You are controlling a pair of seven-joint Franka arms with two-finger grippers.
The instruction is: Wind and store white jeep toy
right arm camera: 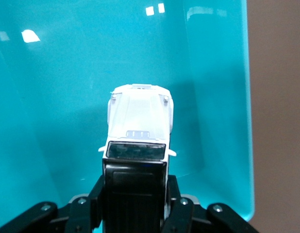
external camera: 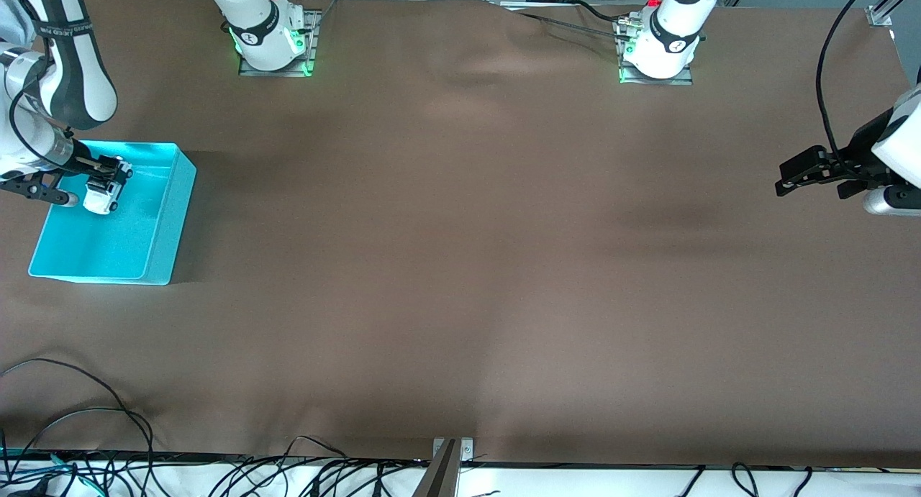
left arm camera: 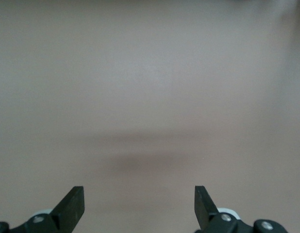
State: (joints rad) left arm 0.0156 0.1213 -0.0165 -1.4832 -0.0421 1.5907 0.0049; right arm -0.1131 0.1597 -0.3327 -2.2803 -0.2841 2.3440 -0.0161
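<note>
Right gripper (right arm camera: 134,196) clamps white jeep toy (right arm camera: 139,127) over cyan bin (external camera: 167,224); a high release risks bounce-out. Left gripper (left arm camera: 139,204) waits, jaws wide.

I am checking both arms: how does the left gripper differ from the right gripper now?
The left gripper is open and holds nothing; the right gripper is shut on the small white jeep toy with a black roof. The left gripper is over bare brown table; the right gripper is over the cyan plastic bin. Both have black fingers.
</note>
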